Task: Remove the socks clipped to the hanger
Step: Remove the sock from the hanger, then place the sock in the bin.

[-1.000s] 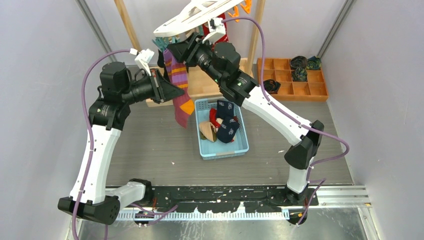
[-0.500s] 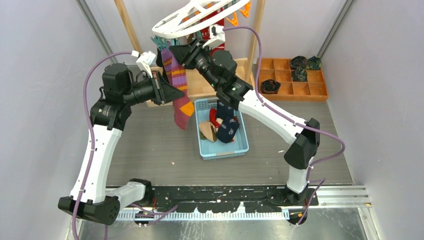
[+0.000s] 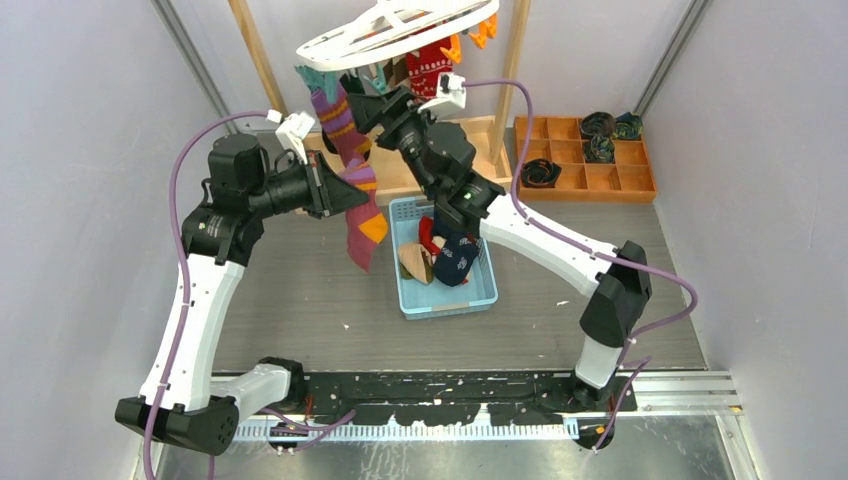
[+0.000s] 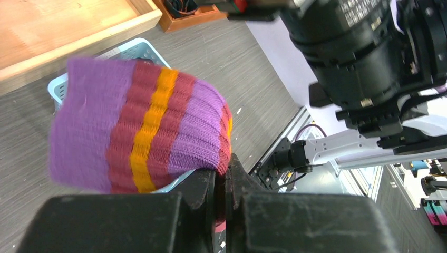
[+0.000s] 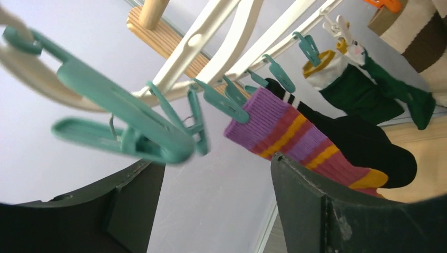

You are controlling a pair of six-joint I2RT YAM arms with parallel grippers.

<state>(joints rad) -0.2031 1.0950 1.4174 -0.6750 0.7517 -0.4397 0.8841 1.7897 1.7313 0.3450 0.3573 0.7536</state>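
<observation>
Below hanger [image 3: 390,25], left gripper [image 4: 224,174] clamped on striped sock [image 4: 142,137], right gripper [image 5: 219,190] agape, teal clip [image 5: 232,108] unpressed; held sock already free of hanger.

Colour on the line: a striped sock [image 3: 352,190] in purple, maroon and orange hangs below the white hanger [image 3: 390,25], which carries teal clips [image 5: 121,126] and orange clips [image 3: 483,30]. Nearby are a red sock [image 3: 428,68] patterned in white, a dark green sock [image 5: 363,92] and a black sock [image 5: 369,147]. Navy socks [image 3: 455,255] with white motifs fill a pale blue basket [image 3: 450,306] on the grey bench [image 3: 300,300].
</observation>
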